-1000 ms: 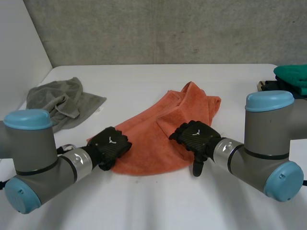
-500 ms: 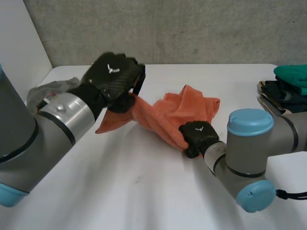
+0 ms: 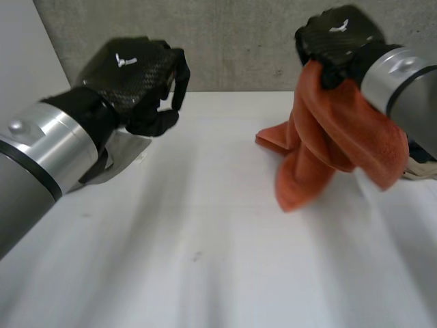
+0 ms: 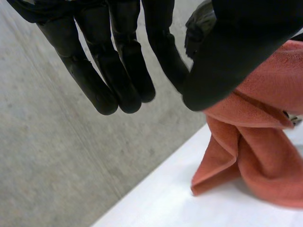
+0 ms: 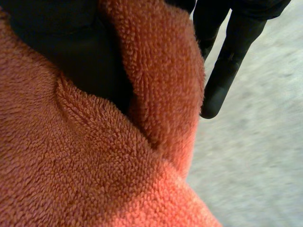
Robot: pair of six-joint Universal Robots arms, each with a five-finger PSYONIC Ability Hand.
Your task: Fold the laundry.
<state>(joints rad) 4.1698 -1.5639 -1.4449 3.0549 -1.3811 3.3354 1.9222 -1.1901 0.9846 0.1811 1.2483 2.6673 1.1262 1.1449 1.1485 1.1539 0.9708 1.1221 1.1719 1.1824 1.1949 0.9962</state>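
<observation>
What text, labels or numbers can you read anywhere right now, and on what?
No readable words or numbers anywhere.
Back of the left hand: small white emblem, no letters.
Back of the right hand: same white emblem, no letters.
On the orange towel: no label visible.

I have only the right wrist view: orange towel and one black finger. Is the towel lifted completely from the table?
Observer: Yes. In the head view the right hand grips the orange towel by its top, high up, and the lower end hangs free above the table.
Operator: Does the left hand hold the towel too?
Observer: No. The left hand is raised apart from it, with relaxed fingers, and holds nothing.
Operator: Is other laundry near?
Observer: Yes. A grey towel lies on the table beyond the left hand, partly hidden by it.
</observation>
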